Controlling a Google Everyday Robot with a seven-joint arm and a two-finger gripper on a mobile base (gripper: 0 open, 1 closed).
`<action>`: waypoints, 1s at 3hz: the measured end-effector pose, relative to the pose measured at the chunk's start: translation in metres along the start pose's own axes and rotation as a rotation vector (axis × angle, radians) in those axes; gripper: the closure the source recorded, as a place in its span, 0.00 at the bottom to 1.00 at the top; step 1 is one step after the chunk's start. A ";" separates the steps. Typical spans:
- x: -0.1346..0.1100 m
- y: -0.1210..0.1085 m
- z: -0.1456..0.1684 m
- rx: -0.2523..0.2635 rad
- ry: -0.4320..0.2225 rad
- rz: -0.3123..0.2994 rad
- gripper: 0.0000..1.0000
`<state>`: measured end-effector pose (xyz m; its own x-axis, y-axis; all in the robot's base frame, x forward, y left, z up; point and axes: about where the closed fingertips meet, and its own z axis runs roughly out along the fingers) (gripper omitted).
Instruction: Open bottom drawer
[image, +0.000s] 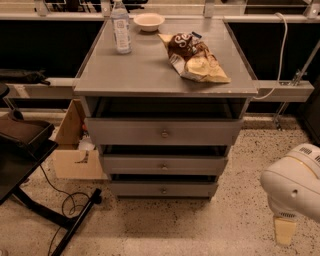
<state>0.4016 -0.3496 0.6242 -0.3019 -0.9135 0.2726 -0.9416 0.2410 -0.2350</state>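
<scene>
The grey cabinet (150, 75) has three drawer fronts. The bottom drawer (135, 189) is the lowest and narrowest, just above the speckled floor, with a small round metal knob (163, 190) at its centre. It sits under the middle drawer (130, 164), with a dark gap showing above its front. My gripper (284, 231) hangs from the white arm (295, 185) at the lower right. It points down near the floor, well to the right of the bottom drawer and a little below it, not touching it.
On the cabinet top stand a water bottle (120, 27), a bowl (149, 21) and a chip bag (195, 57). A cardboard box (70, 145) sits at the left of the cabinet. A black stand (30, 200) with a cable (67, 202) lies at the lower left.
</scene>
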 end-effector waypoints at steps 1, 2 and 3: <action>-0.022 -0.001 0.005 0.075 -0.057 -0.029 0.00; -0.056 0.004 0.040 0.140 -0.153 -0.048 0.00; -0.106 -0.008 0.079 0.205 -0.301 -0.056 0.00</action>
<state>0.4530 -0.2803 0.5234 -0.1643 -0.9864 0.0110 -0.8970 0.1447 -0.4176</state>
